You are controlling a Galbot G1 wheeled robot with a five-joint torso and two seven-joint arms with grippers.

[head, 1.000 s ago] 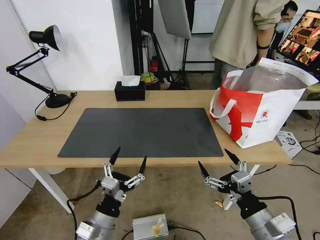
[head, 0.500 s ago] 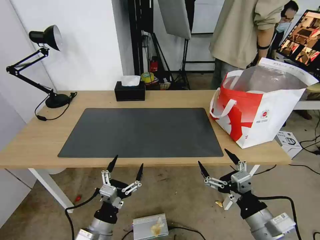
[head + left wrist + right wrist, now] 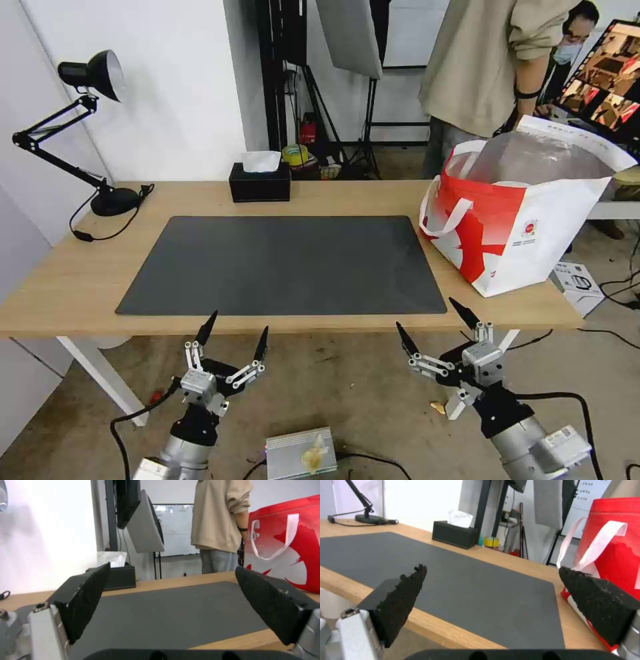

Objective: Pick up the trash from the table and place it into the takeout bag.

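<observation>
The table (image 3: 80, 267) carries a dark grey mat (image 3: 287, 263) with nothing on it. The trash is out of view. At the table's right end stands the red-and-white takeout bag (image 3: 520, 227), mouth open and foil lining showing; a pale curved edge sits inside it, and I cannot tell what it is. Both grippers are held higher than the table top, at the table's near edge. My left gripper (image 3: 236, 328) is open and holds nothing. The right gripper (image 3: 430, 319) is open too, nearer the bag. From the left wrist the bag (image 3: 300, 542) lies beyond the mat, and from the right wrist the bag (image 3: 613, 530) is close by.
A black tissue box (image 3: 260, 181) sits at the table's back edge and a black desk lamp (image 3: 110, 199) at its back left corner. A person stands behind the bag. On the floor lie a silver box (image 3: 300, 453) between the arms and a white carton (image 3: 577, 283) under the bag's side.
My left gripper has sunk lower and drifted left, away from the table's front edge, still open. The right gripper, the bag and the table are unchanged.
</observation>
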